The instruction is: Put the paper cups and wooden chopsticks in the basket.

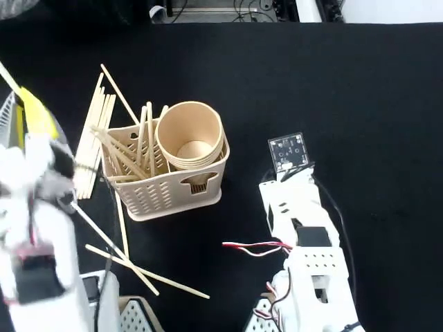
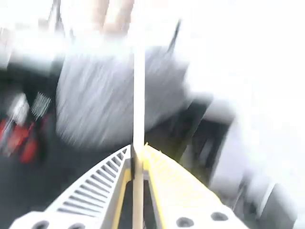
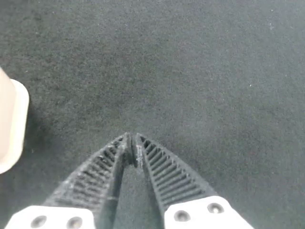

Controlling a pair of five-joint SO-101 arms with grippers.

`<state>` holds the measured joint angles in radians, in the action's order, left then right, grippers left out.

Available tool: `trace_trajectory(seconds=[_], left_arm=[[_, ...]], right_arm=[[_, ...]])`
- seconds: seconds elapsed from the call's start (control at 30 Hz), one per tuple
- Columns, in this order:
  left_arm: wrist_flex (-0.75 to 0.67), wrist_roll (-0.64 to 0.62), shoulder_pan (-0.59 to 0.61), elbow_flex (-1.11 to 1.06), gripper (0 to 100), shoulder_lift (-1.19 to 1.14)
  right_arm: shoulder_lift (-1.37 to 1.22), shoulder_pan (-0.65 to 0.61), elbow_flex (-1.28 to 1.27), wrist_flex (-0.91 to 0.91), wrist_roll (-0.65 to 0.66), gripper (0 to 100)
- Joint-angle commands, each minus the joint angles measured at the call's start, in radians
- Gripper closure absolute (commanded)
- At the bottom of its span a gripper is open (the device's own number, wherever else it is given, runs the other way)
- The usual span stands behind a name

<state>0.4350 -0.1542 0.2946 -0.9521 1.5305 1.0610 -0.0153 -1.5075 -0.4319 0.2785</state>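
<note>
A white slotted basket [image 1: 173, 188] stands left of centre in the high view. Stacked paper cups [image 1: 190, 135] sit in its right half, and several wooden chopsticks [image 1: 142, 138] lean in its left half. More chopsticks [image 1: 93, 138] lie bundled just left of the basket, and a few [image 1: 149, 273] are scattered in front of it. My left gripper [image 2: 137, 151] is raised at the table's left edge, shut on one chopstick [image 2: 138, 95] that points away from it. My right gripper [image 3: 129, 143] is shut and empty, low over bare cloth right of the basket [image 3: 9, 126].
Black cloth covers the table [image 1: 360, 90]. The right arm [image 1: 304, 228] stretches from the front edge towards the middle, with red and white wires [image 1: 252, 247] beside it. Arm bases [image 1: 131, 315] sit at the front edge. Cables lie beyond the far edge.
</note>
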Motion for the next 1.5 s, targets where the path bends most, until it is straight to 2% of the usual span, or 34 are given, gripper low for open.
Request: trace_trajectory(seconds=[0.0,0.13,0.27,0.53,0.63,0.7,0.77,0.97,1.07,1.2,1.33,1.47], left_arm=[[-0.074,-0.009,-0.117,-0.036,97,0.27],[0.003,-0.009,-0.3,0.022,97,0.275],[0.044,-0.009,-0.398,-0.039,97,0.221],[0.051,-0.002,-0.407,-0.217,97,0.219],[0.063,-0.009,-0.406,-0.249,89,0.219],[0.132,-0.012,-0.406,-0.232,84,0.213],[0.224,-0.02,-0.404,-0.186,83,0.212],[0.465,-0.023,-0.242,0.087,83,0.209],[0.6,-0.018,-0.151,0.249,83,0.135],[0.804,-0.015,-0.019,0.472,83,-0.158],[0.902,-0.009,0.081,0.662,83,-0.499],[0.971,0.084,0.14,0.825,83,-0.761]], right_arm=[[-0.004,0.008,0.013,-0.003,0.008,98.6],[-0.004,0.008,0.013,-0.003,0.008,98.6],[-0.004,0.008,0.013,-0.003,0.008,98.6],[-0.004,0.008,0.013,-0.003,0.008,98.6],[-0.004,0.008,0.013,-0.003,0.008,98.6],[-0.004,0.008,0.013,-0.003,0.008,98.6],[-0.004,0.008,0.013,-0.003,0.008,98.6],[-0.004,0.008,0.013,-0.003,0.008,98.6],[-0.004,0.008,0.013,-0.003,0.008,98.6],[-0.004,0.008,0.013,-0.003,0.008,98.6],[-0.004,0.008,0.013,-0.003,0.008,98.6],[-0.004,0.008,0.013,-0.003,0.008,98.6]])
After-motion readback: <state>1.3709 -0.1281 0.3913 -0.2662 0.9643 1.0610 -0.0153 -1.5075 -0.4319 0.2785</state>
